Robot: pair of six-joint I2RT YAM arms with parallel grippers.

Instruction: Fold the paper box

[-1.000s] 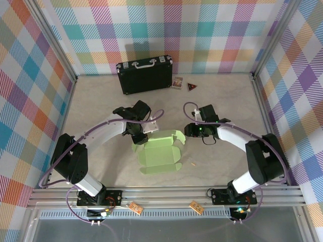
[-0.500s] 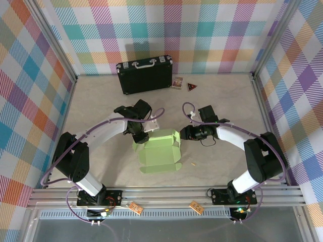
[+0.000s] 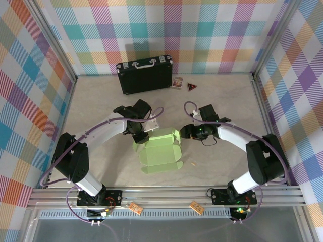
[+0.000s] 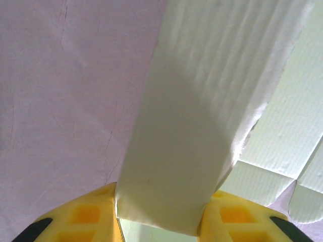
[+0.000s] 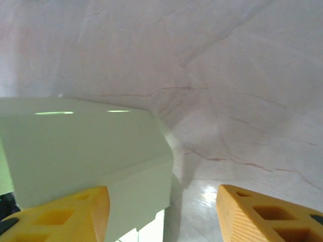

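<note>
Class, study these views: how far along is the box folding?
Done: the pale green card box has its far panels raised. In hand: the left tool clamps one flap; the right tool stands open beside a corner. Remaining: the near panel lies flat.

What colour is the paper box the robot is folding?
The paper box is pale green, clearest in the top external view.

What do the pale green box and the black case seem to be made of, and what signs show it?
The paper box: thin matte card, judging by its creases, folded flaps and fine ribbing close up. The black case: probably a hard dark shell, with bright, seemingly metal edging.
</note>
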